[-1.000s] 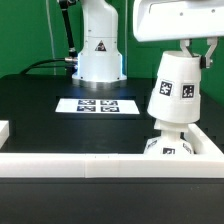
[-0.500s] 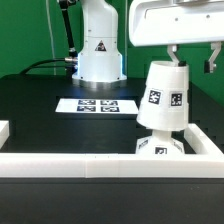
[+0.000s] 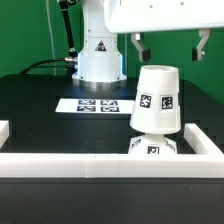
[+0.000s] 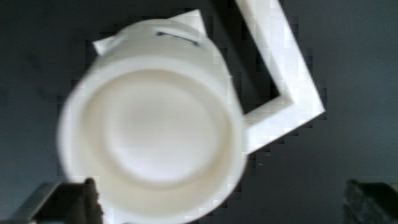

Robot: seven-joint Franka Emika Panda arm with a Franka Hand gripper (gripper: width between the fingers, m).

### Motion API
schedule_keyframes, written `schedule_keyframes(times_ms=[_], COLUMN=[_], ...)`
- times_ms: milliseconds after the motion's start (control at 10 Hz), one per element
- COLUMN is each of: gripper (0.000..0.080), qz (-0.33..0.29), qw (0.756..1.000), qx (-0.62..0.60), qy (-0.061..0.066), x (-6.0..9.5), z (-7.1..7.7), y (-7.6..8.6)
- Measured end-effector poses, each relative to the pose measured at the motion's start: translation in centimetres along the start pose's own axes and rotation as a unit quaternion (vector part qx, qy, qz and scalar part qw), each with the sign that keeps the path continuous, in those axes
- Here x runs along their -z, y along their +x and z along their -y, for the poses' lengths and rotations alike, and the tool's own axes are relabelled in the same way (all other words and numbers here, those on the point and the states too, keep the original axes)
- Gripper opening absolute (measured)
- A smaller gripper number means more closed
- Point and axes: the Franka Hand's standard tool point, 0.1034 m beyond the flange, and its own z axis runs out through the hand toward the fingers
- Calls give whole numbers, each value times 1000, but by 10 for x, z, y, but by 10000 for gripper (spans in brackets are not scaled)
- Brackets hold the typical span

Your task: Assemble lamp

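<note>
The white tapered shade (image 3: pixel 156 99) with black-and-white tags sits slightly tilted, wide end down, on the small tagged base (image 3: pixel 152 149) just behind the front rail. The bulb is hidden under the shade. My gripper (image 3: pixel 170 44) is open and empty above the shade, a dark finger (image 3: pixel 140 45) on each side and clear of it. In the wrist view the shade (image 4: pixel 157 128) fills the picture as a large white oval, and my gripper (image 4: pixel 222 203) stands with its fingertips (image 4: pixel 71 200) wide apart, one beside the shade's edge.
A long white border rail (image 3: pixel 100 165) runs along the front and turns back at the exterior view's right (image 3: pixel 205 142); it shows in the wrist view too (image 4: pixel 285 90). The marker board (image 3: pixel 95 105) lies on the black table. The arm's white pedestal (image 3: pixel 98 50) stands behind.
The gripper has let go of the shade, opened and risen, shifting to the exterior view's left. The shade has come down and to the left, onto the base.
</note>
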Motion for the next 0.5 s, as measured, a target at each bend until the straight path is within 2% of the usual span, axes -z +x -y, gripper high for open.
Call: schedule_keyframes(times_ms=[100, 200, 400, 500], gripper=[690, 698, 698, 698], qz=[9, 8, 0, -2], qw=[1000, 999, 998, 998], qx=[6, 14, 32, 34], qy=[-20, -33, -59, -60], x=[6, 10, 2, -2], z=[3, 11, 27, 31], y=[-2, -4, -18, -22])
